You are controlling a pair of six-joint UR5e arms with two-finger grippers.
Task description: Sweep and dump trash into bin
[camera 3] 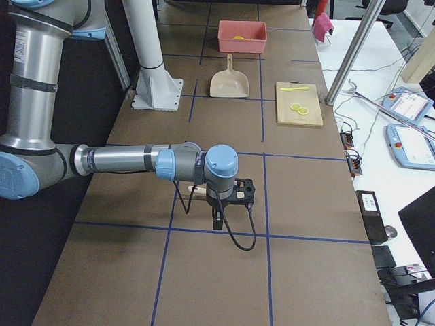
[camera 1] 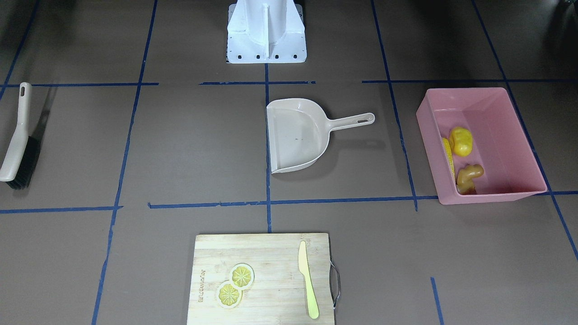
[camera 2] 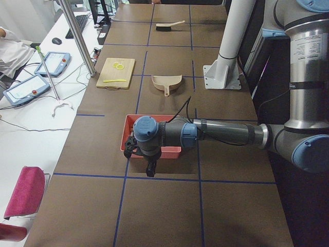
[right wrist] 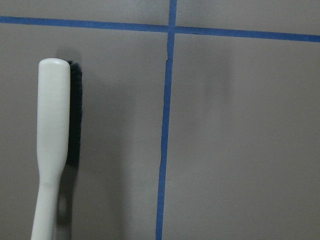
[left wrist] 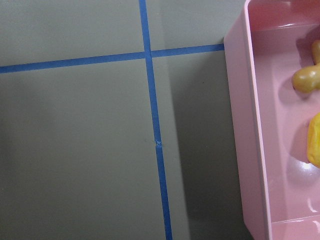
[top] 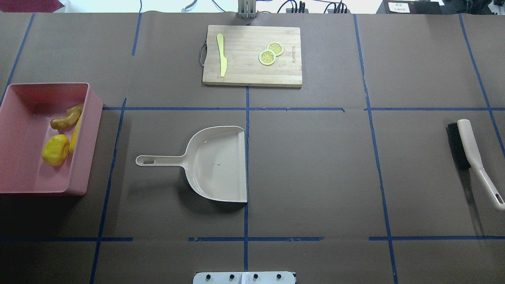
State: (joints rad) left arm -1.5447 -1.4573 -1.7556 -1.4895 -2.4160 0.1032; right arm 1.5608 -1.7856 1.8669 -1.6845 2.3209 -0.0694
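**A:** How far along is it?

**B:** I'd judge it as good as done. The corn (top: 75,132), the lumpy yellow vegetable (top: 55,150) and the ginger (top: 67,117) all lie inside the bin (top: 23,173), bunched against the wall nearest the dustpan. The corn is right along that wall.

**A:** And the tools?

**B:** The dustpan (top: 217,163) lies flat and empty mid-table, with its handle toward the bin. The brush (top: 469,150) lies on the table far off on the robot's right. Neither is held.

**A:** Anything left to sweep?

**B:** No loose trash shows on the table. The two lemon slices (top: 267,57) and the knife (top: 222,55) sit on the board (top: 244,75), and I don't count them as trash. At most the arms need to park.

**A:** Where are the claws?

**B:** The left gripper (camera 2: 149,167) hangs above the table just beside the bin, and its wrist camera sees the bin's rim. The right gripper (camera 3: 217,217) hangs near the brush. Each shows only in a side view, so I cannot tell whether the fingers are apart or together. Nothing seems to be in either one.

**A:** Any writing?

**B:** One word (top: 294,55) is burnt into the board's edge, beside the slices. It looks like a maker's mark, maybe "Joyoung", but it is too small to be sure. I can read nothing on the bin, the dustpan or the brush.
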